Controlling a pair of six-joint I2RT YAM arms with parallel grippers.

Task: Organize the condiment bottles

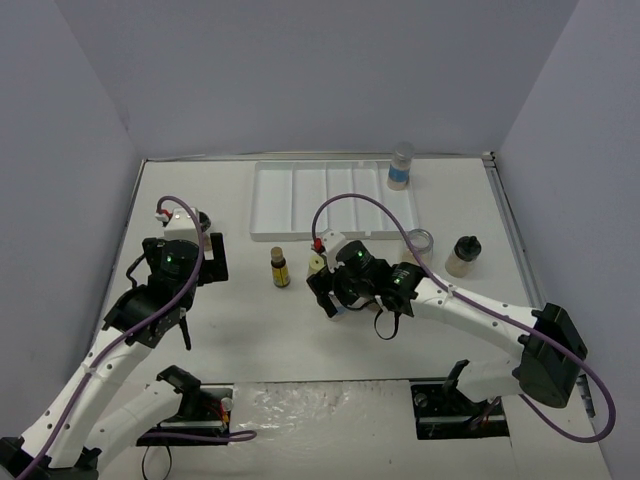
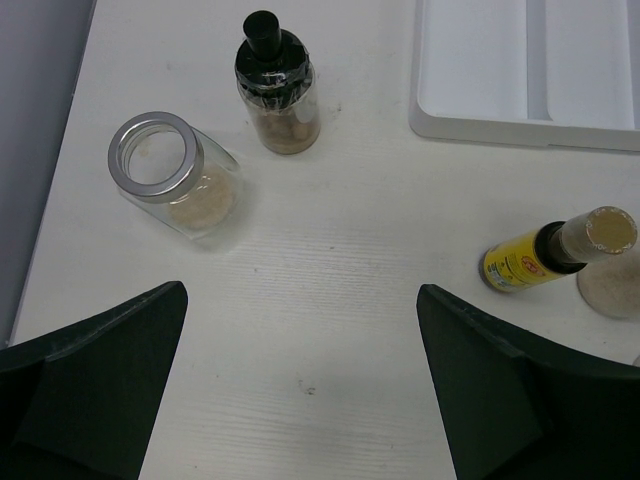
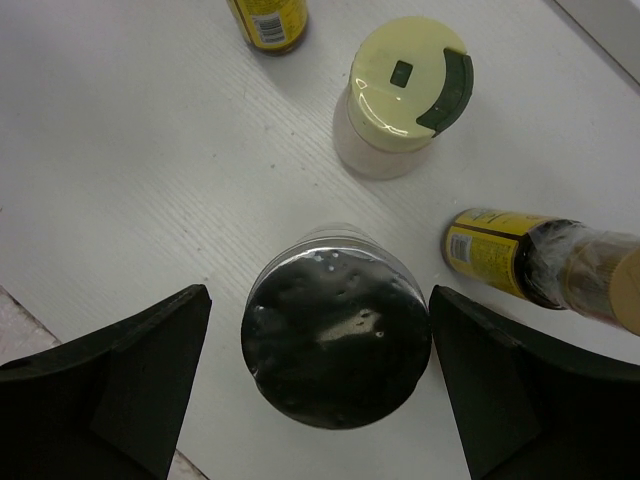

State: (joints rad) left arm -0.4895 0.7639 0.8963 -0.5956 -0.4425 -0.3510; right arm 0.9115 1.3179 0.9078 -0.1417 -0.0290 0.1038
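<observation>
My right gripper (image 3: 320,335) is open, with one finger on each side of a clear bottle with a shiny dark top (image 3: 337,338), a gap showing on the left side. In the top view this gripper (image 1: 328,295) hides that bottle. A yellow-capped bottle (image 3: 400,90) (image 1: 317,265) and an amber bottle with a tan cap (image 3: 520,265) stand just beyond it. Another amber bottle (image 1: 280,268) stands left of them. My left gripper (image 2: 300,390) (image 1: 212,258) is open and empty over bare table. Ahead of it stand a clear jar of tan powder (image 2: 175,175) and a black-capped bottle (image 2: 278,90).
The white divided tray (image 1: 300,200) lies at the back centre, its corner in the left wrist view (image 2: 520,125). A clear jar (image 1: 421,242) and a black-capped bottle (image 1: 462,255) stand right of my right arm. A blue-labelled jar (image 1: 401,165) stands by the tray's far right corner.
</observation>
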